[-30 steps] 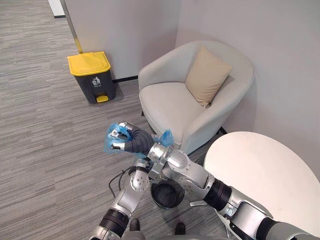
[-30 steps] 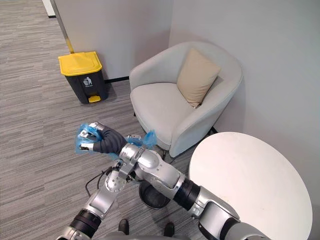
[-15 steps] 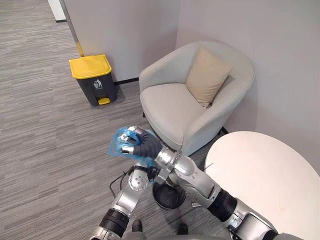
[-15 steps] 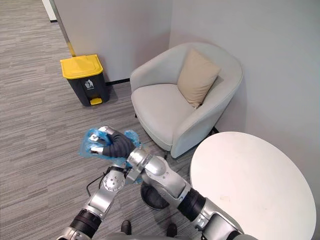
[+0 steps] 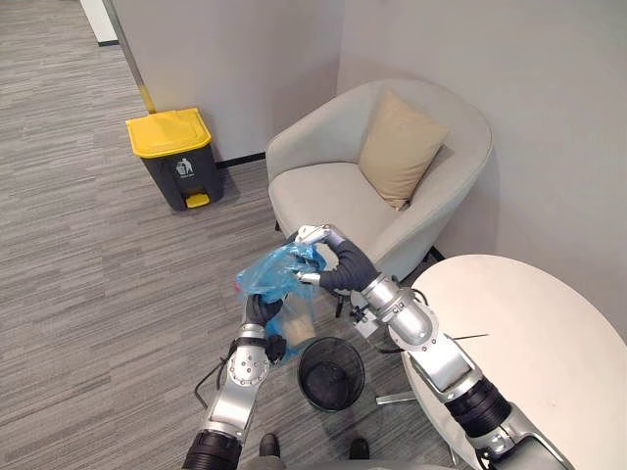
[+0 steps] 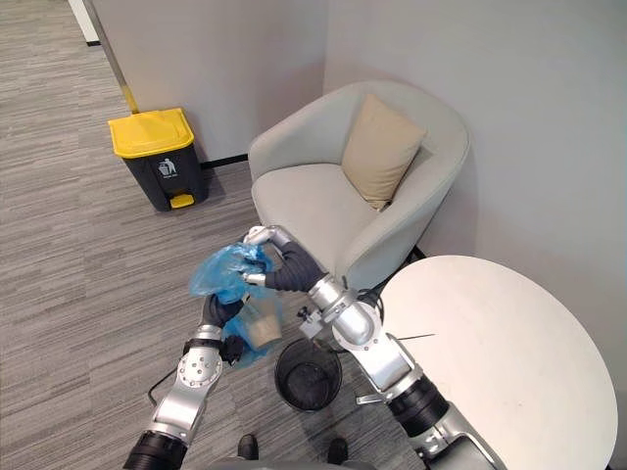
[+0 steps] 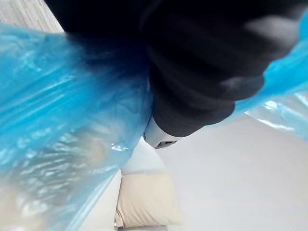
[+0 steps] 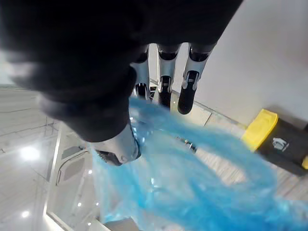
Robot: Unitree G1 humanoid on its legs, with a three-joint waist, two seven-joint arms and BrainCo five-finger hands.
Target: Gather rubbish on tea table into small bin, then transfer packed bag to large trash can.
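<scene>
A blue plastic bag [image 5: 274, 274] with rubbish in it, a tan cup among it, hangs just above and to the left of the small black bin [image 5: 300, 370]. My left hand [image 5: 258, 311] is curled into the bag's side from below, and the blue film [image 7: 57, 96] wraps close round it. My right hand [image 5: 338, 264] sits at the bag's top edge on the armchair side. Its fingers [image 8: 185, 98] stand nearly straight over the film [image 8: 192, 178], with the thumb under it. The large grey trash can [image 5: 168, 132] with a yellow lid stands by the far wall.
A pale armchair [image 5: 323, 196] with a tan cushion [image 5: 397, 147] stands right behind the bag. The round white tea table [image 5: 529, 333] is at the lower right, close to the small bin. Grey carpet runs from here to the large can.
My right hand has swung from the left toward the armchair with the bag's top edge, and its fingers have straightened. The bag now hangs spread between both hands, with its load showing.
</scene>
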